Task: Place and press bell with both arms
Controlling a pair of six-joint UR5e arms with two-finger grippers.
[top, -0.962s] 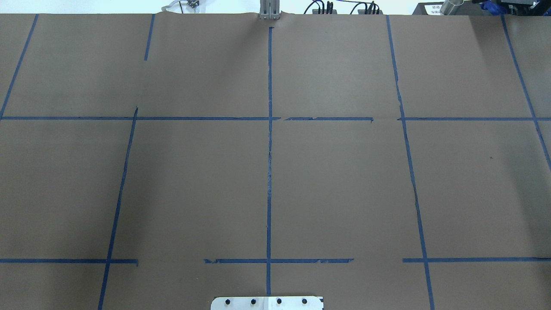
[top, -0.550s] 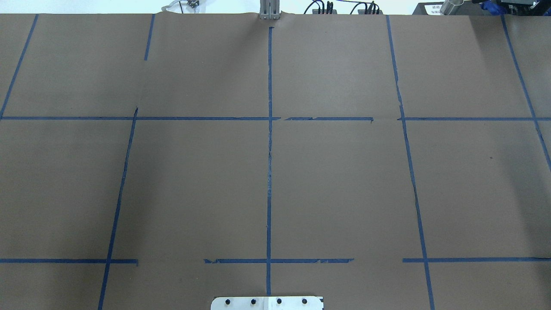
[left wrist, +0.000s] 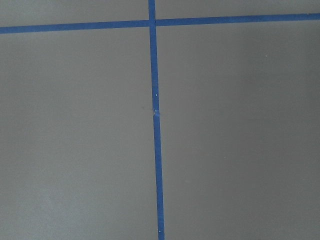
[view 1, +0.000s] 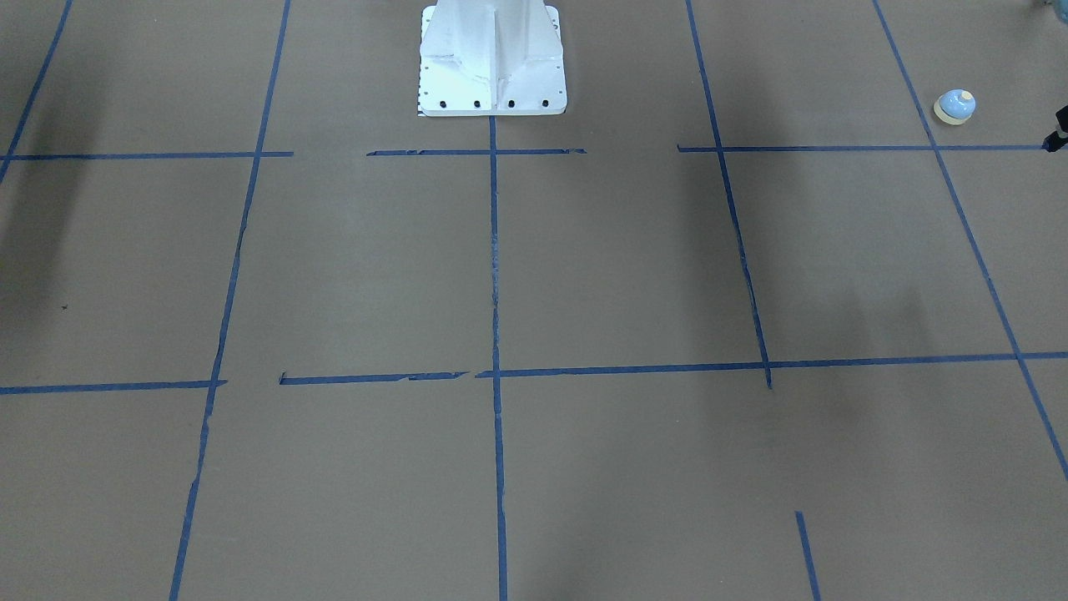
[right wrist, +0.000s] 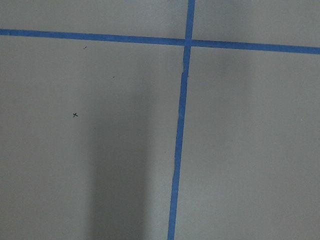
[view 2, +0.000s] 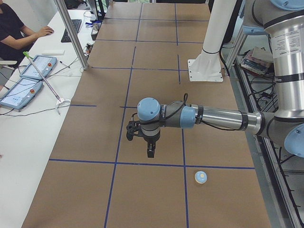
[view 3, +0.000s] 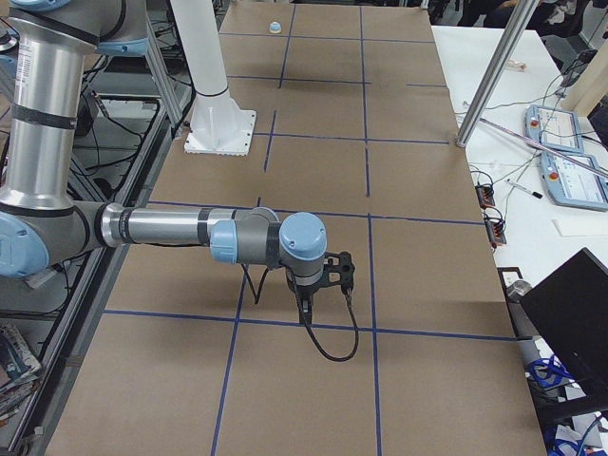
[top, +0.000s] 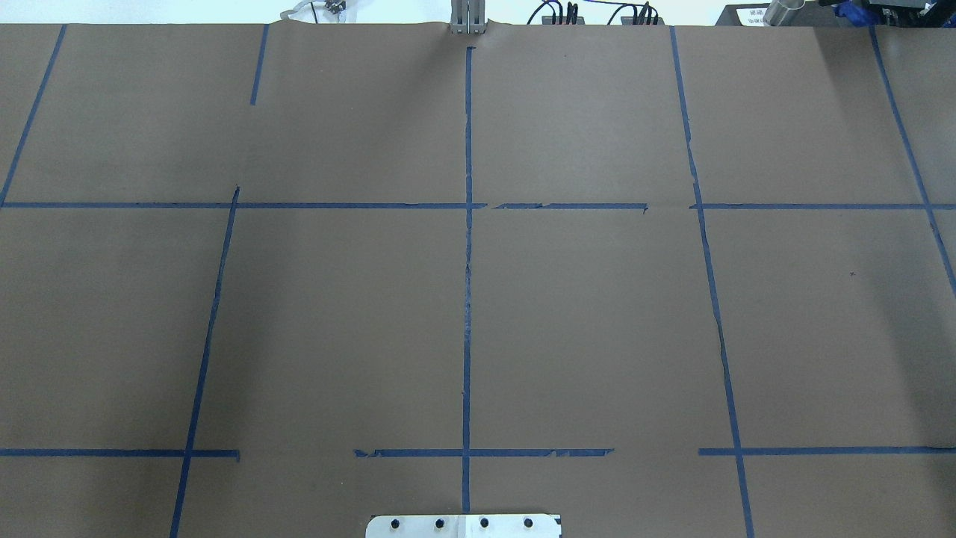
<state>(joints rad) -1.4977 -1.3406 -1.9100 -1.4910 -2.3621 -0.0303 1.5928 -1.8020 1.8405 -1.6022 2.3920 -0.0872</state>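
Note:
The bell (view 1: 954,107) stands on the brown table near its end on my left; it also shows in the exterior left view (view 2: 200,177) and, far off, in the exterior right view (view 3: 274,28). My left gripper (view 2: 150,152) hangs above the table, apart from the bell, which lies nearer that camera and toward the robot's side. My right gripper (view 3: 305,312) hangs well above the table at the opposite end, far from the bell. Neither wrist view shows fingers or the bell, only paper and blue tape. I cannot tell whether either gripper is open or shut.
The white pedestal (view 1: 492,58) stands at the table's robot-side edge. Blue tape lines (top: 467,224) grid the brown paper. A side table with tablets (view 2: 28,76), an operator and a metal pole (view 2: 71,33) runs along the far side. A laptop (view 3: 570,323) sits there too.

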